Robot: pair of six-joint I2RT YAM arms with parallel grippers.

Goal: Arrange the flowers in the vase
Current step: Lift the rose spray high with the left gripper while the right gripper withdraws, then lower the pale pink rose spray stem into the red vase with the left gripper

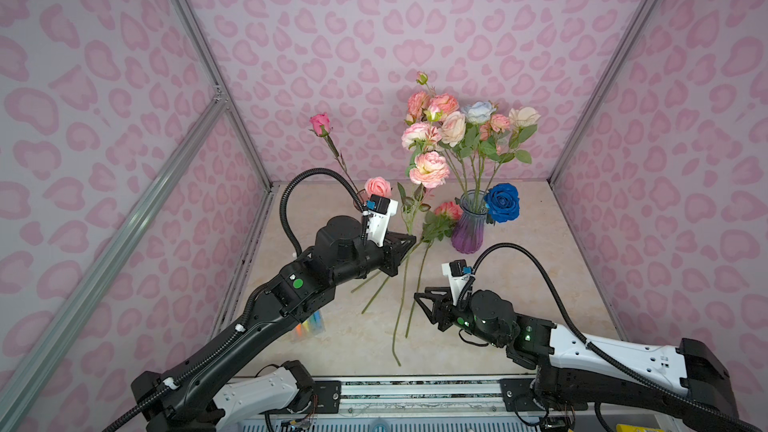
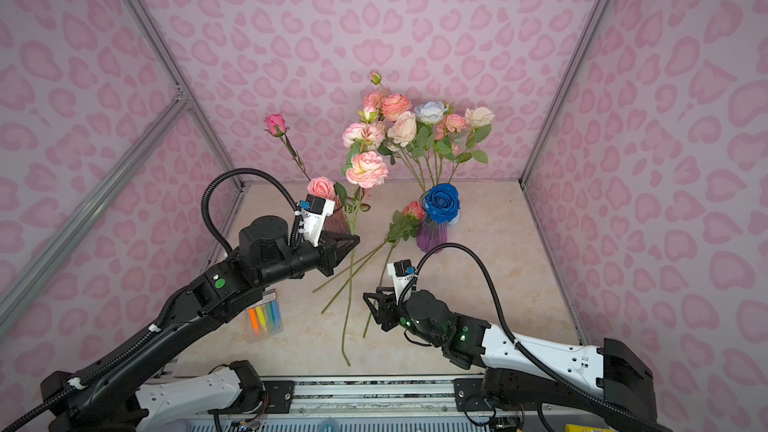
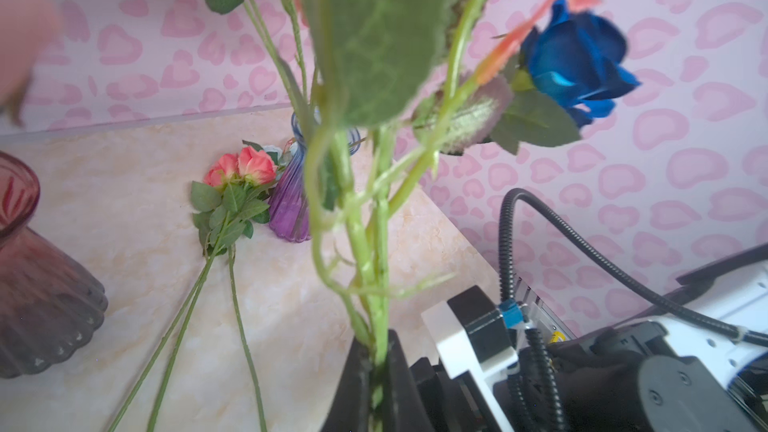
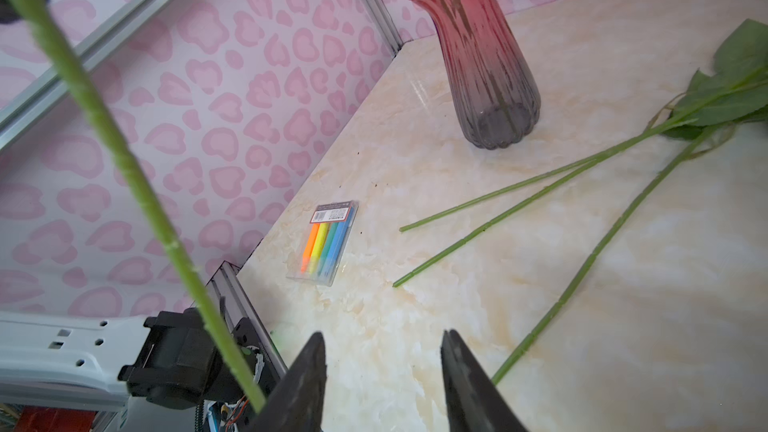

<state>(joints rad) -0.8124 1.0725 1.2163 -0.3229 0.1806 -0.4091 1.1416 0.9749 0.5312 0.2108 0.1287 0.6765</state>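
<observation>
My left gripper (image 1: pixel 409 241) (image 3: pixel 379 342) is shut on the green stem (image 3: pixel 376 284) of a pink-and-cream rose spray (image 1: pixel 429 169) (image 2: pixel 366 169), held upright left of the purple vase (image 1: pixel 467 230) (image 2: pixel 432 234) (image 3: pixel 291 209). That vase holds several flowers (image 1: pixel 465 122) and a deep blue rose (image 1: pixel 503 201) (image 3: pixel 577 56). Peach roses (image 1: pixel 446 211) (image 3: pixel 241 166) lie on the table beside it, stems (image 4: pixel 540 184) towards me. My right gripper (image 1: pixel 417 297) (image 2: pixel 368 297) (image 4: pixel 382 338) is open and empty. The held stem (image 4: pixel 124 160) passes just outside its jaws.
A red glass vase (image 4: pixel 478 56) (image 3: pixel 25 263) with two pink roses (image 1: pixel 321 124) stands at the back left, partly hidden by my left wrist in both top views. A pack of highlighters (image 2: pixel 264 317) (image 4: pixel 328 243) lies near the table's left edge. Pink walls enclose three sides.
</observation>
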